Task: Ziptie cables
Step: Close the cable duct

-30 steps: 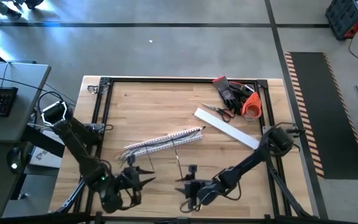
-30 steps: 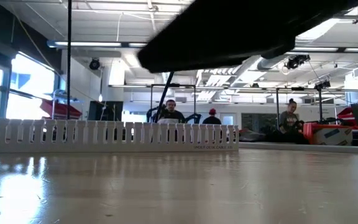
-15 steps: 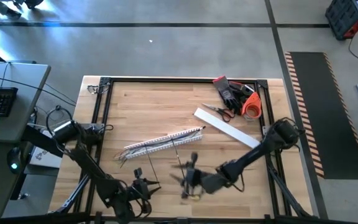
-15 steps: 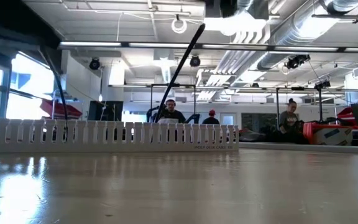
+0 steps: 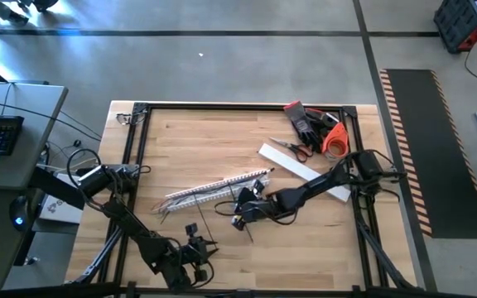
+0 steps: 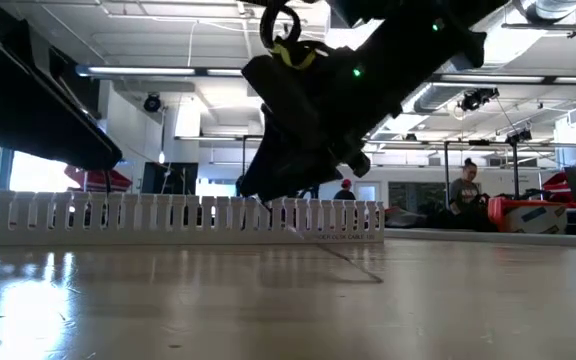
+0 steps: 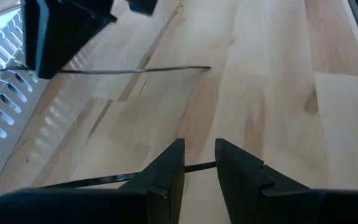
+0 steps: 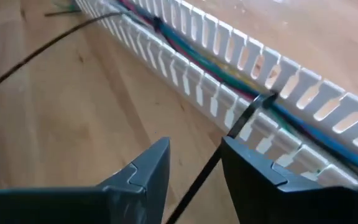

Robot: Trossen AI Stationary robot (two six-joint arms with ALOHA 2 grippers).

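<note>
The cables (image 8: pixel 197 59) lie lengthwise inside the white slotted duct (image 5: pixel 218 186), bound by a dark tie (image 8: pixel 157 25). One ziptie (image 8: pixel 241 124) runs from a duct slot back through the gap of my open right gripper (image 8: pixel 194 146), clear of both fingers. Its free end (image 6: pixel 368 272) rests on the table. My right gripper (image 5: pixel 240 215) stands just in front of the duct. A second ziptie (image 7: pixel 73 181) runs from the duct toward the front edge, raised off the table. Its end crosses under the gap of my left gripper (image 7: pixel 199 149), which is low over the table (image 5: pixel 208 247) and slightly open. My left gripper has its fingertips (image 7: pixel 173 163) over the end (image 7: pixel 199 166) of the second ziptie, coming slanting down from the near left. The strip lies across under both fingers, not between them. Whether the fingers touch it I cannot tell.
At the far right lie scissors (image 5: pixel 292 149), dark gloves (image 5: pixel 305 122), an orange tape roll (image 5: pixel 335 141) and a flat white strip (image 5: pixel 301 170). A black frame (image 5: pixel 131 165) borders the table. Another dark strip (image 8: pixel 36 53) lies by the duct. People sit in the room beyond (image 6: pixel 465 190).
My right gripper has swung from near the front edge toward the duct, rolling as it went, and now straddles the ziptie there. My left gripper has sunk toward the table near the front edge. Neither finger gap has visibly changed.
</note>
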